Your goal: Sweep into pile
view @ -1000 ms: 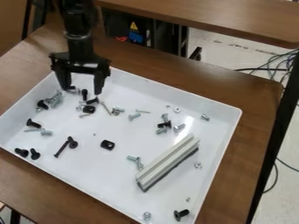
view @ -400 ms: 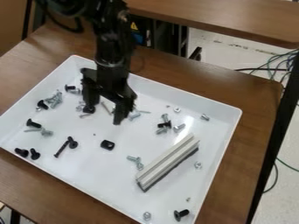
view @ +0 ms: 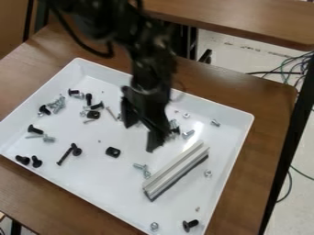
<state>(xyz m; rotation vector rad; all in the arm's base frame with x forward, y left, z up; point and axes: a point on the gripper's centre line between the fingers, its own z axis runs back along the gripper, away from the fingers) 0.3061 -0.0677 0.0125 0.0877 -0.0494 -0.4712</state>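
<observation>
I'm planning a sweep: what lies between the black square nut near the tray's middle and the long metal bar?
Small silver screws lie there, in the camera view.

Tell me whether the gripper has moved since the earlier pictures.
Yes. In the picture, the gripper has moved right and downward, closer to the metal bar, which has stayed put.

One silver, grooved metal bar (view: 175,170) and one white, rectangular tray (view: 110,183) are counted. To the bar's left, two black, squarish flat pieces (view: 113,152) are counted; just right of it, one small silver metal nut (view: 208,173); below it, one black, wide-headed bolt (view: 191,225). Farther left, overlapping silver and black screws (view: 59,104) cannot be counted exactly.
</observation>
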